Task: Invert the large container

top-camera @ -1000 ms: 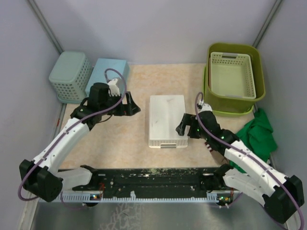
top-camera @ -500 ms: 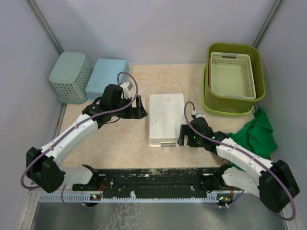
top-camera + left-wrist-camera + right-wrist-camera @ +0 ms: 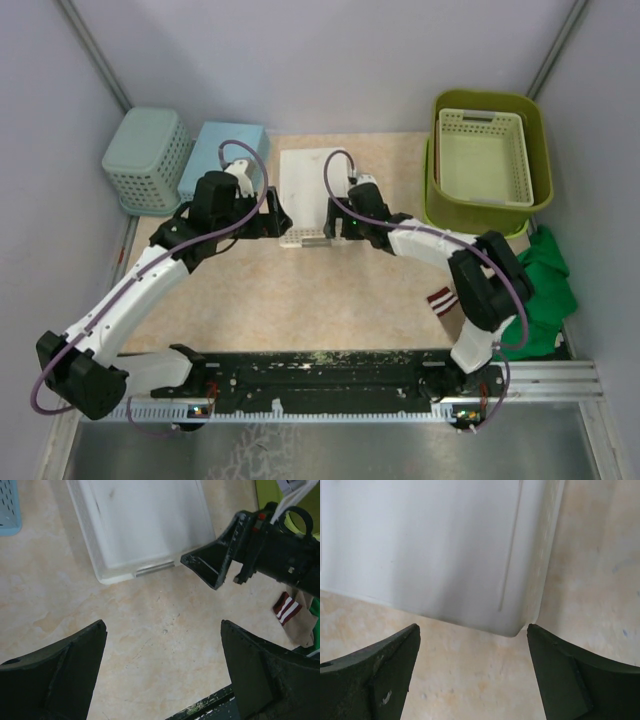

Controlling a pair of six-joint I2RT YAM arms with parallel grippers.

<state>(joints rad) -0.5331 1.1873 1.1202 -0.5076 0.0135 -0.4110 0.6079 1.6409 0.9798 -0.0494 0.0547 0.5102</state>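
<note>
**Inspector:** What is the state of both end effectors?

**Arm:** My left gripper (image 3: 162, 627) is released, with its fingers spread wide and nothing between them. It hangs over bare table (image 3: 300, 310). My right gripper (image 3: 473, 627) is released too and empty. The near edge and one rounded corner of the white basket (image 3: 303, 185) lie just ahead of its fingers. I cannot tell whether they touch.

**Inspector:** Where is the tub?

**Arm:** The tub (image 3: 470, 226) is at the upper right of the overhead view. It stands upright, mouth up, with a cream basket (image 3: 484, 158) nested inside. Neither gripper is on it, and both are well to its left.

**Inspector:** What are the edges and clearances around it?

**Arm:** Its far and right sides sit close to the enclosure walls. A green cloth (image 3: 545, 285) lies just below its near rim on the right. A strip of bare table runs along its left wall, and my right forearm crosses the lower end of it.

**Inspector:** What about the rest of the surface?

**Arm:** The white basket lies upside down at upper centre, between my two grippers. A teal basket (image 3: 147, 160) and a blue basket (image 3: 222, 150) occupy the upper left. A striped item (image 3: 440, 300) lies beside my right arm. The middle of the table is open down to the black rail (image 3: 320, 378).
</note>
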